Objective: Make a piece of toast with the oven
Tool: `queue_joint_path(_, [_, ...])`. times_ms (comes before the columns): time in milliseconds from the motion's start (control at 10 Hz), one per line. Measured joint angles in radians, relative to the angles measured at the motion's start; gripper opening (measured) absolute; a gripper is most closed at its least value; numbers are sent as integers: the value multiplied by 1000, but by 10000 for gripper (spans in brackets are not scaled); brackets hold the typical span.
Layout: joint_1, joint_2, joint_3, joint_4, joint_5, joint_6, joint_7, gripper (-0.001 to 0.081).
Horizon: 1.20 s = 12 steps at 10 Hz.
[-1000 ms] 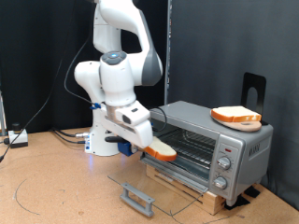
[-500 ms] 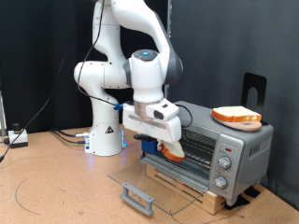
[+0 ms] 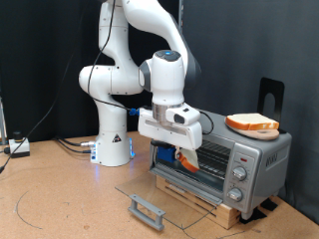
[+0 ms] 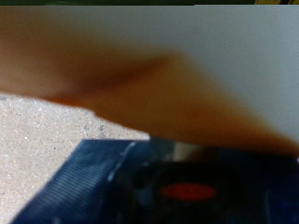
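Note:
The silver oven [image 3: 224,159] sits on a wooden board at the exterior view's right, its glass door [image 3: 164,197] dropped flat open. My gripper [image 3: 179,149] is at the oven's mouth, shut on a piece of toast [image 3: 185,159] that hangs just inside the opening, above the wire rack. In the wrist view the toast [image 4: 159,75] fills most of the picture as a pale, blurred slab with a golden-brown edge; my dark blue finger shows across the bottom. A second slice [image 3: 251,123] lies on a tan plate [image 3: 261,134] on top of the oven.
The robot's white base [image 3: 112,147] stands beside the oven, to the left in the exterior view. The door's grey bar handle [image 3: 147,210] juts out low over the brown table. Cables [image 3: 40,149] trail at the left. A black stand [image 3: 270,97] rises behind the oven.
My gripper has carried the toast to the right and slightly up, from in front of the open door to the oven's mouth. The arm's wrist has swung over the door.

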Motion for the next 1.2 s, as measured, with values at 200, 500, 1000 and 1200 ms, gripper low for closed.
queue_joint_path(200, [0,-6,1,0,9,-1,-15,394])
queue_joint_path(500, [7,-39,-6,-10,104,-1,-122,394])
queue_joint_path(1000, [95,-198,-20,-54,293,-83,-300,394])
queue_joint_path(1200, [93,-242,-12,-77,255,-114,-256,394])
